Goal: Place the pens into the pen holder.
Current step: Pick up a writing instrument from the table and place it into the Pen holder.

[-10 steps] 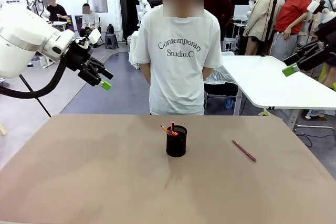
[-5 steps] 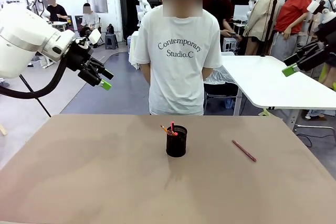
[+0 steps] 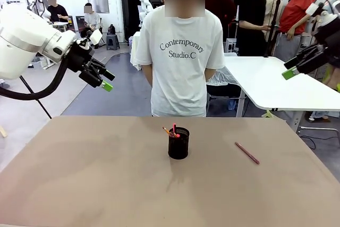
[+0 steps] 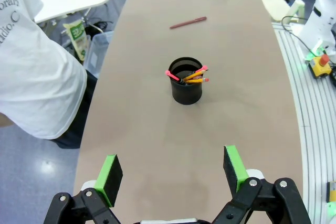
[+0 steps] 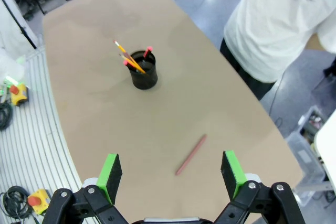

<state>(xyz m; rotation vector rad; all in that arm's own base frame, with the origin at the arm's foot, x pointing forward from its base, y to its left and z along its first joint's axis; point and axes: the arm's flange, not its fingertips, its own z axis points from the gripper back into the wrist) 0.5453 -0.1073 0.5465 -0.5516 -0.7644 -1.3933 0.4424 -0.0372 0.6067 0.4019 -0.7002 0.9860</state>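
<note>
Pen (image 3: 247, 152), thin and pinkish-red, is lying slantwise right of the black wire-mesh pen holder (image 3: 178, 143), nearer the wide-open right gripper (image 3: 289, 70).

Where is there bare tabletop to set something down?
The whole left half of the table is bare, and so is the near strip in front of the pen holder. Right of it lies the pinkish-red pen; nothing is crowded.

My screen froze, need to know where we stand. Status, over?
Left pincer open, right pincer open, both high off table. Pens standing in pen holder; pinkish-red pen loose on table, robot's right. Person at far edge, not reaching in.
</note>
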